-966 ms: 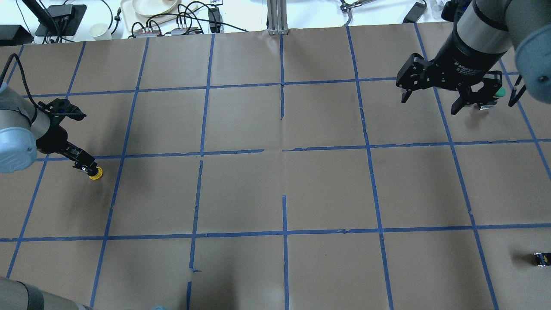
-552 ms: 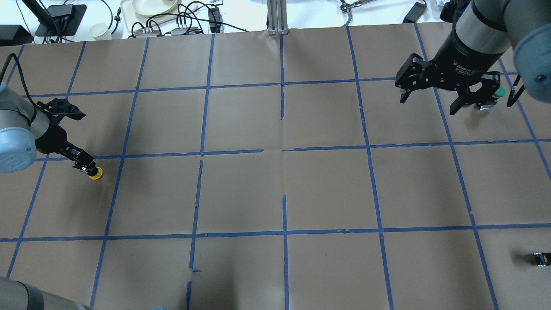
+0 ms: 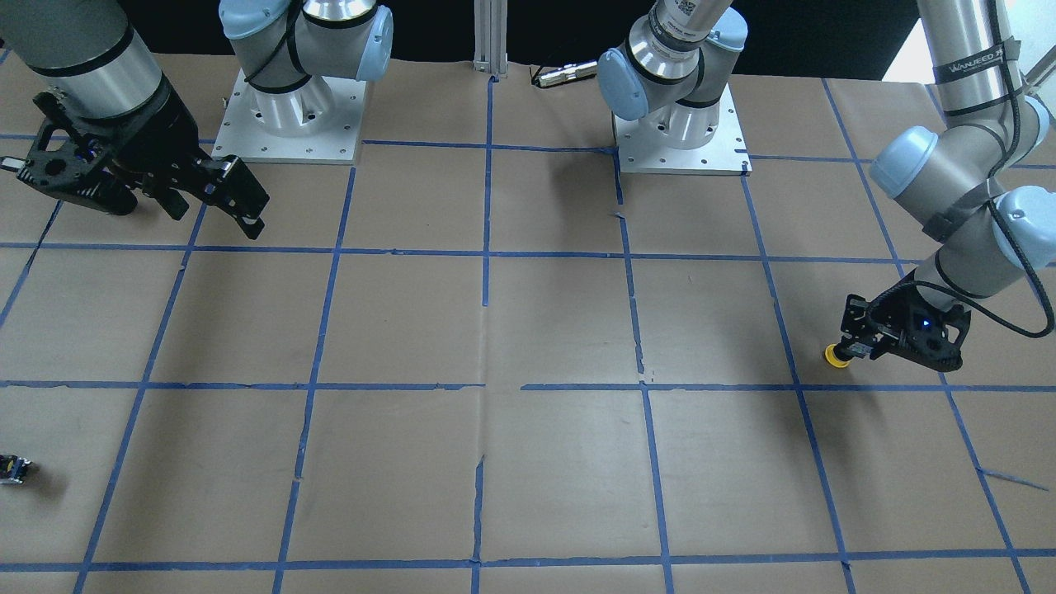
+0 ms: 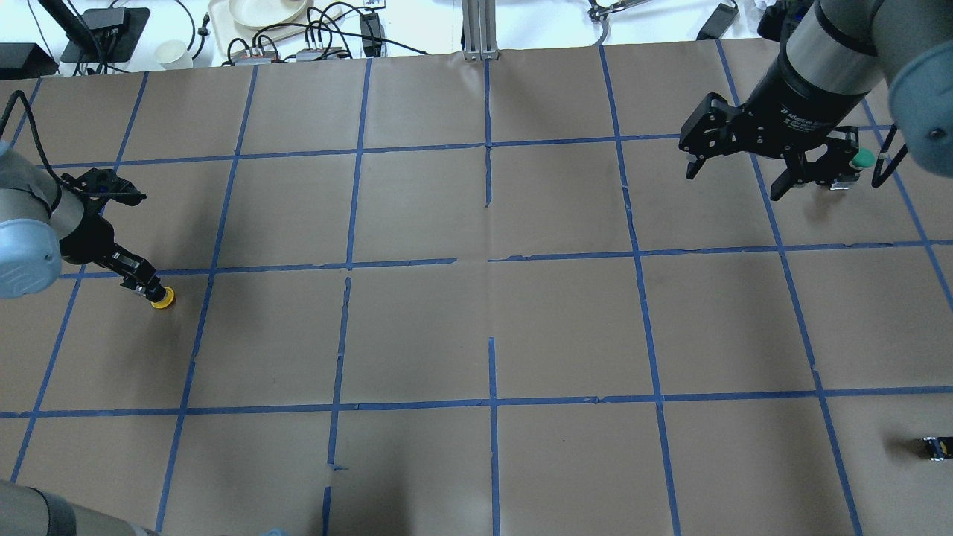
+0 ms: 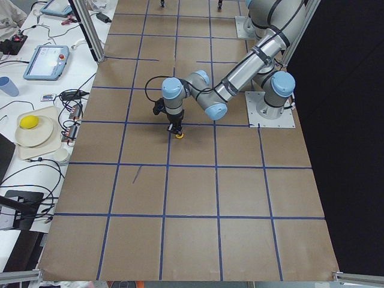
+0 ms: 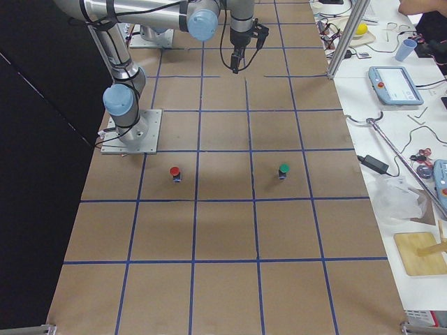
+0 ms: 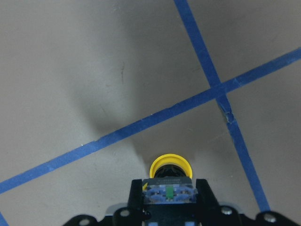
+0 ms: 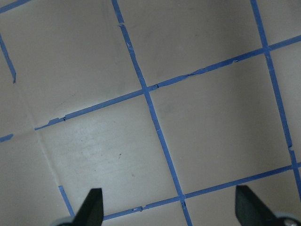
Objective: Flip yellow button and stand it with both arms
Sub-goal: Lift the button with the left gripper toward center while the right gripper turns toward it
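Observation:
The yellow button (image 4: 163, 298) hangs cap down just over the brown paper at the table's left side. My left gripper (image 4: 146, 286) is shut on its black-and-grey body. In the left wrist view the yellow cap (image 7: 170, 165) shows above the body, which sits between the fingers (image 7: 205, 190). It also shows in the front view (image 3: 835, 355) under the left gripper (image 3: 856, 347), and in the left side view (image 5: 179, 133). My right gripper (image 4: 733, 184) is open and empty at the far right, high over the table. Its spread fingertips (image 8: 94, 203) frame bare paper.
A green-capped button (image 4: 862, 158) stands just behind the right gripper, also seen in the right side view (image 6: 283, 169). A red-capped button (image 6: 174, 172) stands near the right arm's base. A small dark switch block (image 4: 934, 447) lies near the right front. Cables and dishes lie beyond the far edge.
The left gripper with the yellow button has hardly moved. The right gripper, still open, has drifted slightly to the left.

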Action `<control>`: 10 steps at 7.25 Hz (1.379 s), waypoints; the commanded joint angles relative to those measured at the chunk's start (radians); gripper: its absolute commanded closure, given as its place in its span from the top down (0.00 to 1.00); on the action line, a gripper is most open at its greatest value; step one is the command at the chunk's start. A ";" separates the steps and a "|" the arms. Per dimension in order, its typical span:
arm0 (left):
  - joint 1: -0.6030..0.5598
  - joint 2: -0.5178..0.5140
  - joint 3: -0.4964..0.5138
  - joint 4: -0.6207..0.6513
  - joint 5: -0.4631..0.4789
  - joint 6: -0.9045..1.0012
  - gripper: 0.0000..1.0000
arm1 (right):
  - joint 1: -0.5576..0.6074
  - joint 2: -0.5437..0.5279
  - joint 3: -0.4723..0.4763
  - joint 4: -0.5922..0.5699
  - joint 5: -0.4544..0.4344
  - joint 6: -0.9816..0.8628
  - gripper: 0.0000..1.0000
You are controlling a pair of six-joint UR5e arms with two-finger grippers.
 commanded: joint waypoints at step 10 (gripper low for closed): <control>-0.464 0.381 0.024 -0.403 -0.906 -0.938 0.15 | -0.005 0.040 -0.018 0.004 0.556 0.648 1.00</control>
